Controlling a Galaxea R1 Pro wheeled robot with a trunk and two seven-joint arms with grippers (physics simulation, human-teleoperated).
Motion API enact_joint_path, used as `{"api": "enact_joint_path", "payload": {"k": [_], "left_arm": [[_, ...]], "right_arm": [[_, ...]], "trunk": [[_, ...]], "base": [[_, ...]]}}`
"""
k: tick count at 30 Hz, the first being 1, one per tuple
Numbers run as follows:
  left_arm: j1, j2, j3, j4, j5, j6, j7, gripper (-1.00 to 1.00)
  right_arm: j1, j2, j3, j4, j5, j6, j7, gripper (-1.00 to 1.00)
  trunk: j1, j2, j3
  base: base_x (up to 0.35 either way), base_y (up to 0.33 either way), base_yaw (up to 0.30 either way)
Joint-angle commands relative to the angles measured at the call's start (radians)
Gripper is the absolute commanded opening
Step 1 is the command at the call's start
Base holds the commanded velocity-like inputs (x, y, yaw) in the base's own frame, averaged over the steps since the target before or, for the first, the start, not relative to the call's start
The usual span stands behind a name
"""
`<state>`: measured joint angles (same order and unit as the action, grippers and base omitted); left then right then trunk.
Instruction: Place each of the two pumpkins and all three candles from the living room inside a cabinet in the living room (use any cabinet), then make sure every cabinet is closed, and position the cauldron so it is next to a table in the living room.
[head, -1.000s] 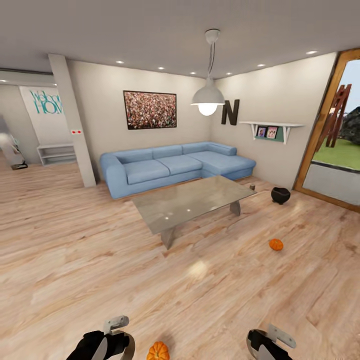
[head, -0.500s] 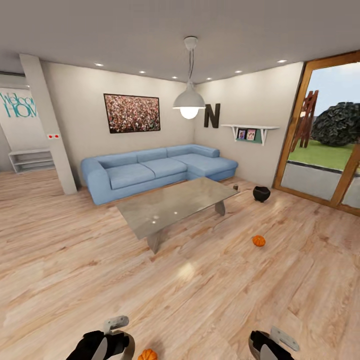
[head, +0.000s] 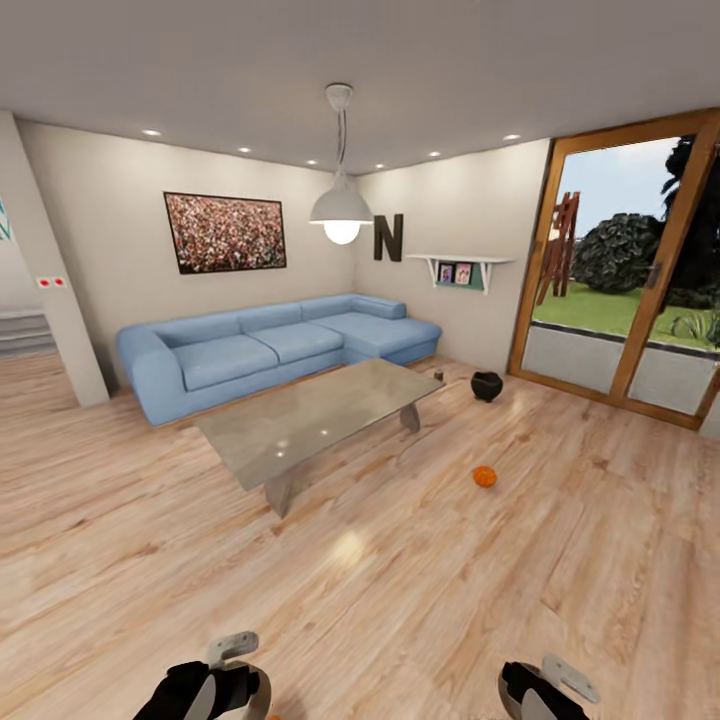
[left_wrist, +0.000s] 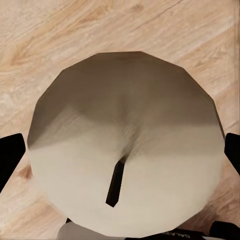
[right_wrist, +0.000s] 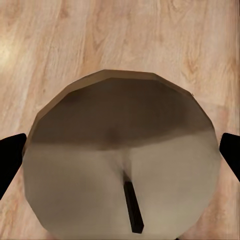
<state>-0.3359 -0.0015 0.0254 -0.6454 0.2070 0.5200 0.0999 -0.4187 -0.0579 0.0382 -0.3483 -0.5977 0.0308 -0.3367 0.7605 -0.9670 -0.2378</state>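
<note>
Fingertips (left_wrist: 11, 160) of the left gripper (left_wrist: 120, 150) are showing as black tips at either side of a beige candle (left_wrist: 125, 145) with a dark wick, clamped on it; the right gripper (right_wrist: 120, 160) is likewise gripping a second candle (right_wrist: 122, 155) between its black tips, both hanging over bare plank floor (head: 420, 600). From the head camera, both wrists are sitting at the bottom edge, left (head: 215, 685) and right (head: 540, 690), with a wide stretch of open floor ahead. Further out, a glass-topped coffee table (head: 320, 415) is standing mid-room, its near corner facing the robot; free floor is running along its right side. An orange pumpkin (head: 484, 476) is lying on the floor right of the table, apart from it. Beyond, the black cauldron (head: 486, 385) is sitting near the table's far right corner, with a small dark item (head: 438, 374), too small to identify, between them. A blue corner sofa (head: 270, 345) is lining the back wall; a glazed door (head: 620, 290) is closing the right side. Legible writing: a large letter "N" (head: 388, 237) on the wall.
</note>
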Motion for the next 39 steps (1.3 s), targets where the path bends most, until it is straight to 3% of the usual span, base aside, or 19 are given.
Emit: {"api": "enact_joint_path", "payload": {"k": [1, 18, 25, 39], "left_arm": [[0.0, 0.0, 0.0, 0.0, 0.0, 0.0, 0.0, -1.0], [0.0, -0.001, 0.0, 0.0, -0.001, 0.0, 0.001, -1.0], [0.0, 0.0, -0.001, 0.0, -0.001, -0.001, 0.001, -1.0], [0.0, 0.0, -0.001, 0.0, -0.001, -0.005, 0.001, -1.0]], "right_arm": [[0.0, 0.0, 0.0, 0.0, 0.001, 0.0, 0.001, -1.0], [0.0, 0.004, 0.0, 0.0, 0.001, -0.011, 0.0, -1.0], [0.0, 0.01, 0.002, -0.001, 0.002, -0.024, -0.002, -1.0], [0.0, 0.007, 0.002, 0.0, 0.001, -0.023, -0.002, -1.0]], "trunk": [[0.0, 0.0, 0.001], [0.0, 0.0, 0.017], [0.0, 0.0, 0.017], [0.0, 0.0, 0.017]], "base": [[0.0, 0.0, -0.237], [0.012, -0.013, -0.234], [0.204, -0.186, -0.093], [0.249, -0.195, -0.27]]}}
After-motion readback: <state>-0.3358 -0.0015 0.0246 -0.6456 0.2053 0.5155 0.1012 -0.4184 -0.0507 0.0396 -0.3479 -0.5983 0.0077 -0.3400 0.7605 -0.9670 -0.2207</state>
